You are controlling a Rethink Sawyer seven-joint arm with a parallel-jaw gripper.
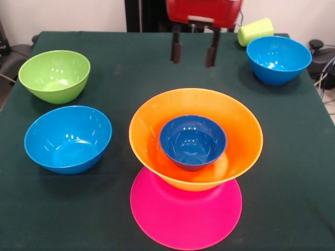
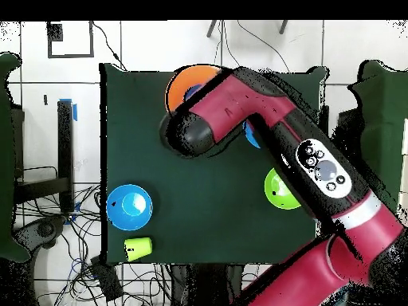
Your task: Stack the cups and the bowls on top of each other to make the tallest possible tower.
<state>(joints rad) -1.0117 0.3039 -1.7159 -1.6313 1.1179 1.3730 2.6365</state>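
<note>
The end effector point(image 1: 194, 52) hung open and empty behind the tower point(image 1: 194, 157): an inverted glossy pink plastic bowl, a big orange bowl, a small dark-blue bowl inside. Next, it should probably grip the far-right yellow-green plastic cup point(image 1: 255, 31) squarely.

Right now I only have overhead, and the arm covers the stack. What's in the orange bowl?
Observer: A small dark-blue bowl sits upright inside the orange bowl.
Operator: Anything under the orange one?
Observer: The pink bowl; its pink shows beneath the orange bowl on the front camera's side.
Operator: Pincer?
Observer: The pincer is open and empty, above the table, beyond the orange bowl.
</note>
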